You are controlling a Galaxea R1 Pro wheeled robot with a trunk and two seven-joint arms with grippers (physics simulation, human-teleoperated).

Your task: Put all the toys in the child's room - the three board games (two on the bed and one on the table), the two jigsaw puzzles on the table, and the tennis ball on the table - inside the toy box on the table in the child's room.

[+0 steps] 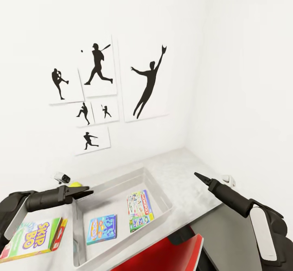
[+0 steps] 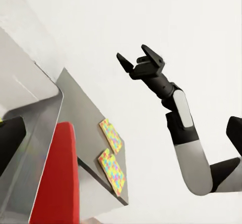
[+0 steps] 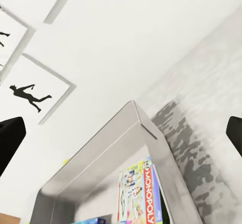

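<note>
Light grey shallow rectangular toy box (image 1: pixel 162 198) with flared sides, low centre of the head view, standing on the pale grey bench (image 1: pixel 183 161). Inside it: one small blue board game box (image 1: pixel 101 228) lying flat at lower left of the bin; one Monopoly board game box with a bright cartoon print (image 1: pixel 139 210) toward the bin's right wall.

Yellow-green-red Skip-Bo board game box (image 1: pixel 34 238), bottom left corner of the head view, lying on the bench just outside the bin's left wall.

Small yellow-green tennis ball (image 1: pixel 75 184), partly hidden behind the left gripper (image 1: pixel 87 192), at the bin's far left corner. That gripper's dark fingers hover over the rim; whether they are parted or closed cannot be told.

Two thin square jigsaw puzzles (image 2: pixel 112 156) in yellow, blue, pink and green, lying side by side on the bench, centre of the left wrist view.

Right gripper (image 2: pixel 138 58), upper centre of the left wrist view: fingers spread apart, holding nothing, raised in the air.

Red chair back (image 1: pixel 162 254), bottom centre.

Black baseball-silhouette wall prints (image 1: pixel 148 80), upper left.
</note>
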